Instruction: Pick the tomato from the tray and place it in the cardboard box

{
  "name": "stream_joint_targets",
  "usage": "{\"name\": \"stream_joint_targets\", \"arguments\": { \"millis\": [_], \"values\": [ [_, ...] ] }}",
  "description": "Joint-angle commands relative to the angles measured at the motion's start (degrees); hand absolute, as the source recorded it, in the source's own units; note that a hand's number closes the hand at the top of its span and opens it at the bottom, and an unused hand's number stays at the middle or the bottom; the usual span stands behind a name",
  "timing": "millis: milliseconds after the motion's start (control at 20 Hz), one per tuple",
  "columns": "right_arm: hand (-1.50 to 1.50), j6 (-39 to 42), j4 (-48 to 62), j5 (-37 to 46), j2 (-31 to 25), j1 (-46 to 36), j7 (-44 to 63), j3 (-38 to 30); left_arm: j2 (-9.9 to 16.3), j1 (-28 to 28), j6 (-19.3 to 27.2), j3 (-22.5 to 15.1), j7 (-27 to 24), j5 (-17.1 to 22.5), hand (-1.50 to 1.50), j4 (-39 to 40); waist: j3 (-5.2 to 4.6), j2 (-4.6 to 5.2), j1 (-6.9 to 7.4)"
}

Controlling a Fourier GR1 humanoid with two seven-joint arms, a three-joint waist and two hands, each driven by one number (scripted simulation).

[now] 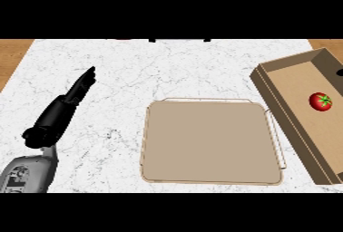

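At the left edge of my view I see the left hand coming up from the near left corner on its grey forearm, which ends in a rounded black wrist section; the hand itself is black and narrow, seen nearly edge-on, with its fingers straight and held together, tapering to a point that aims toward the far side and a little right. It has hold of nothing and hovers over bare counter, well apart from everything else. The counter is white marble with thin grey veining, and strips of wood-coloured surface show at its far left and far right corners. Moving right, near the middle sits the tray, a flat, beige, nearly square slab with rounded corners and a thin raised rim; a fine wire-like edge shows along its far and right sides, and its surface looks matte and plain. Just right of the tray lies the cardboard box, a long, open-topped, brown rectangular box with thin upright walls, set at a slant so its long axis runs from the near right toward the far right corner, its near-left wall close to the tray's right side. Inside it, toward the far end, rests the tomato, round, glossy red, with a small green star-shaped calyx facing up and slightly right; being round, it has no clear long axis. My right hand shows only as a small black bit at the right edge of this view.
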Motion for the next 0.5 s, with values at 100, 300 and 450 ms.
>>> {"name": "stream_joint_targets", "arguments": {
  "millis": [100, 300, 450],
  "values": [
    [-1.5, -6.86, -0.85, -14.89, 1.28, -2.07, -0.09, -16.47, 0.8, 1.98, -0.72, 1.04, -0.61, 0.83, 0.0, -0.42, -0.04, -0.23, -0.4],
    [-1.5, -8.9, 2.35, -18.85, -2.16, -0.28, -1.24, -20.74, 0.71, -0.35, -0.69, 1.0, 0.65, 0.57, 0.0, -0.49, -0.08, 0.23, 0.42],
    [-1.5, -6.71, 7.38, -21.66, -7.53, 4.42, -7.96, -22.66, -0.07, 0.75, -0.68, -0.44, 1.92, -0.19, 0.0, -2.97, -0.04, 0.43, 0.83]
  ]
}}
